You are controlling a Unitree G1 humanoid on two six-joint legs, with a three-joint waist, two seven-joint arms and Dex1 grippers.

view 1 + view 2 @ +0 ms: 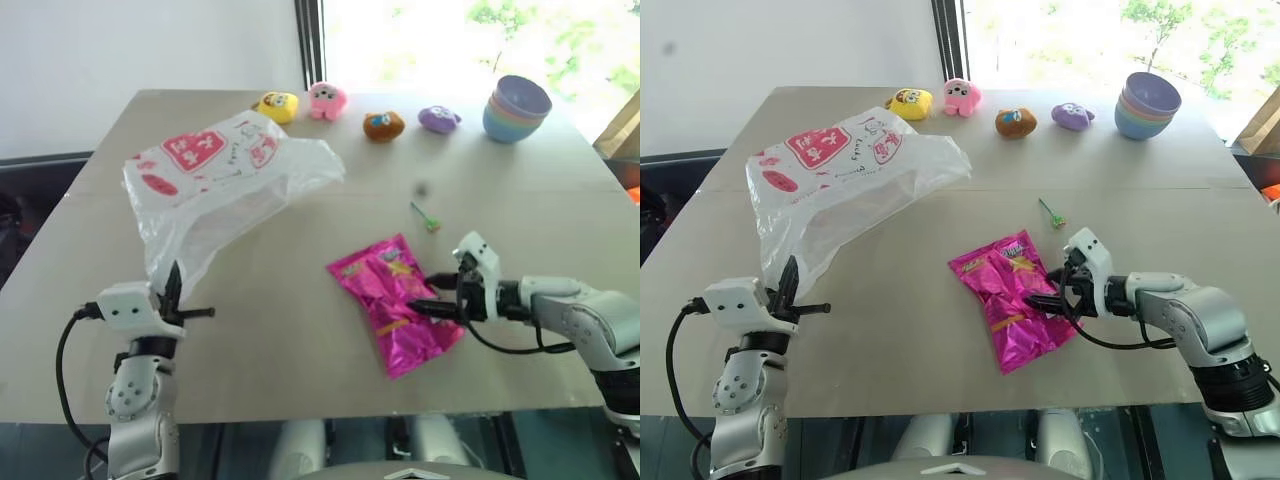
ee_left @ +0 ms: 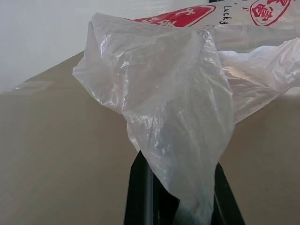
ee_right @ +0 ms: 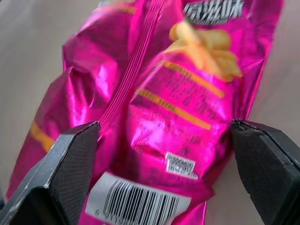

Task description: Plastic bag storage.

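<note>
Where window light falls on the tan table [image 1: 300, 350], left hand [image 1: 172, 290] pinching plastic bag [image 1: 220, 180], right hand [image 3: 164, 173] spread around snack packet [image 1: 395, 300]

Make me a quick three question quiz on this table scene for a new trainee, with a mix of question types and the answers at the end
1. True or false: the left gripper is shut on the plastic bag.
2. Which item lies between the right gripper's open fingers? A) purple bowl stack B) magenta snack packet C) yellow plush toy
3. Fill in: the bowl stack stands at the table's far ____ corner, by the robot's sides.

Key: 1 true; 2 B; 3 right.
</note>
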